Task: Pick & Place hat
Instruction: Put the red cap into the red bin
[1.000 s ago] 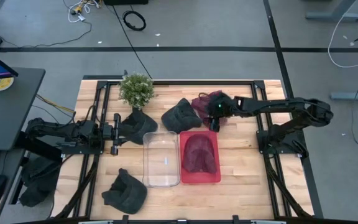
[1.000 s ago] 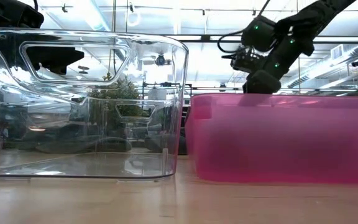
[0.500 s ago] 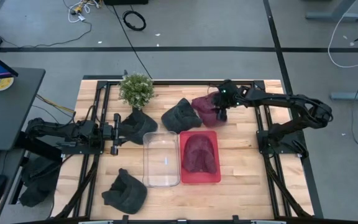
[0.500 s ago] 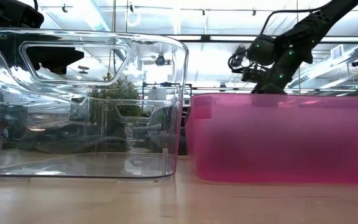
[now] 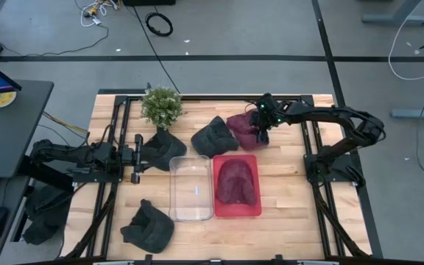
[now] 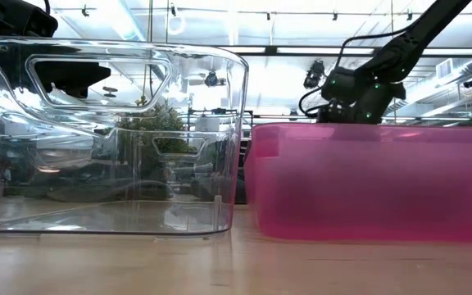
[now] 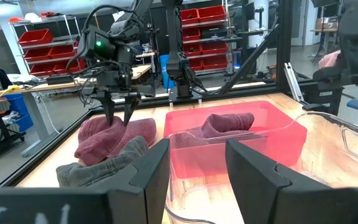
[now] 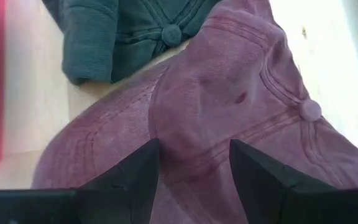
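the right gripper [image 5: 260, 137] is down over the maroon hat [image 5: 241, 123] at the far side of the table [image 5: 285, 199], fingers spread apart with one tip on each side of a fold in the cloth. from the right wrist view the two dark fingers [image 8: 129, 177] sit right against the maroon fabric, with nothing pinched between them yet. that hat lies just behind the pink bin [image 5: 235, 210], touching a dark grey hat [image 5: 212, 137] beside it. inside the pink bin there's another maroon hat [image 5: 235, 180] lying flat. the clear bin [image 5: 191, 191] stands right against the pink one, on its left. over on the left, the left gripper [image 5: 134, 156] waits well above the table near the table edge, jaws parted and holding nothing, beside a black hat [image 5: 165, 147] and the small potted plant [image 5: 161, 105]. one more black hat [image 5: 148, 227] rests at the near left of the table, well apart from the bins.
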